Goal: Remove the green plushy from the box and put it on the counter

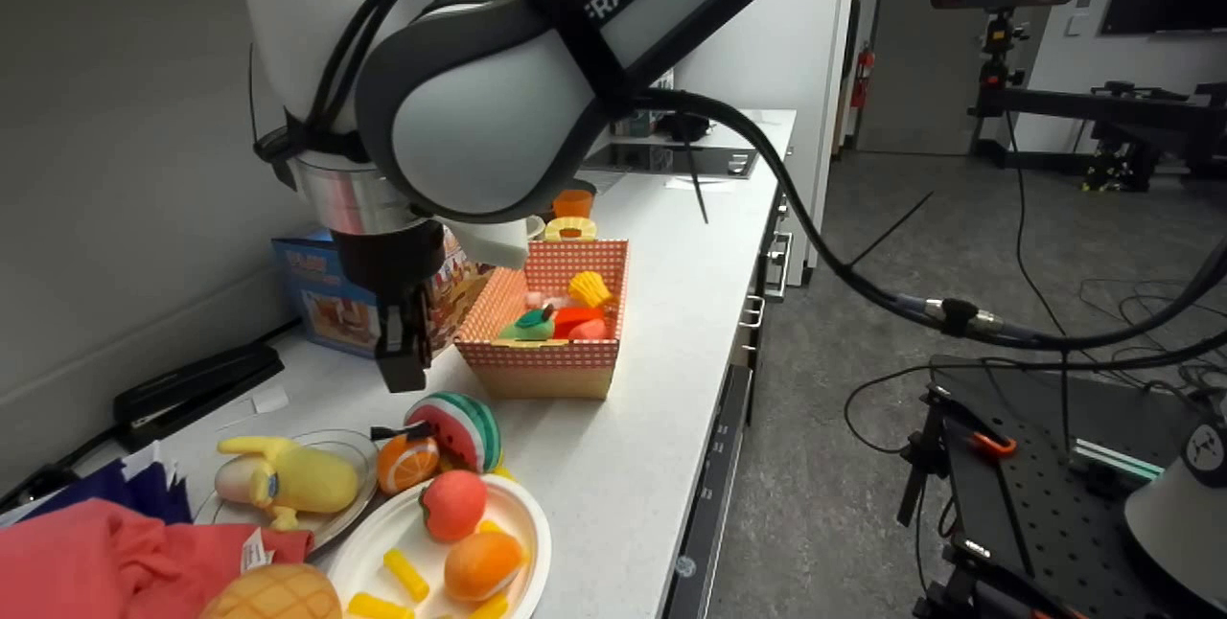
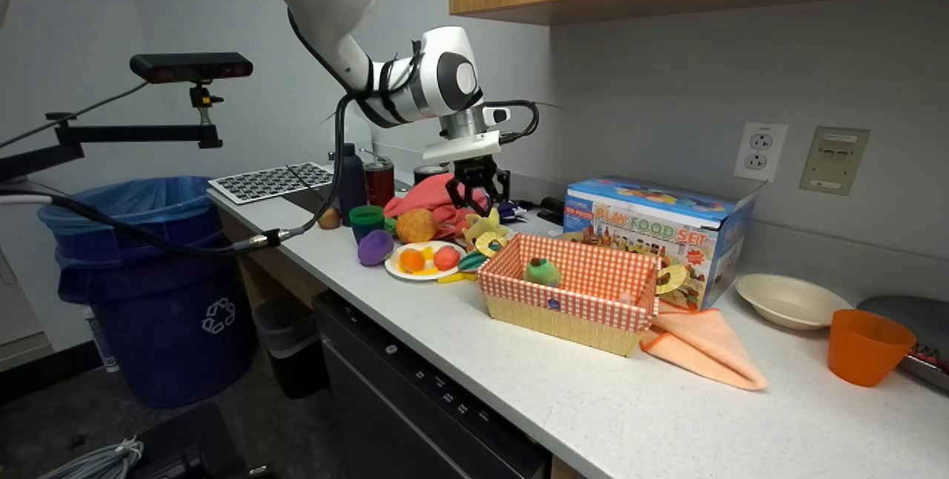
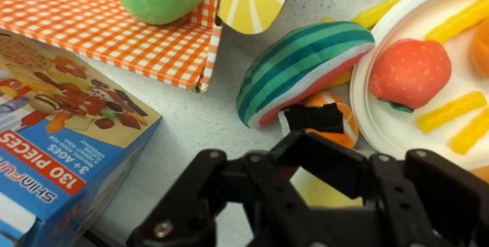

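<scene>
The green plushy (image 1: pixel 527 327) lies inside the orange-and-white checked box (image 1: pixel 542 382). In an exterior view the plushy (image 2: pixel 543 273) sits at the end of the box (image 2: pixel 556 319) nearest my gripper. In the wrist view the plushy (image 3: pixel 162 0) shows at the top left, inside the box corner (image 3: pixel 168 59). My gripper (image 3: pixel 303 136) is shut and empty, with its tips together, above the white counter (image 3: pixel 187 128). It hangs beside the box, apart from it and the plushy. The gripper also shows in both exterior views (image 1: pixel 403 375) (image 2: pixel 480 208).
A blue toy carton (image 2: pixel 637 223) stands along the wall beside the box. A watermelon toy (image 3: pixel 301 67), an orange toy (image 3: pixel 340 119) and a white plate (image 3: pixel 363 101) with toy food lie near the gripper. An orange cup (image 2: pixel 869 345) and an orange cloth (image 2: pixel 704 349) lie beyond the box.
</scene>
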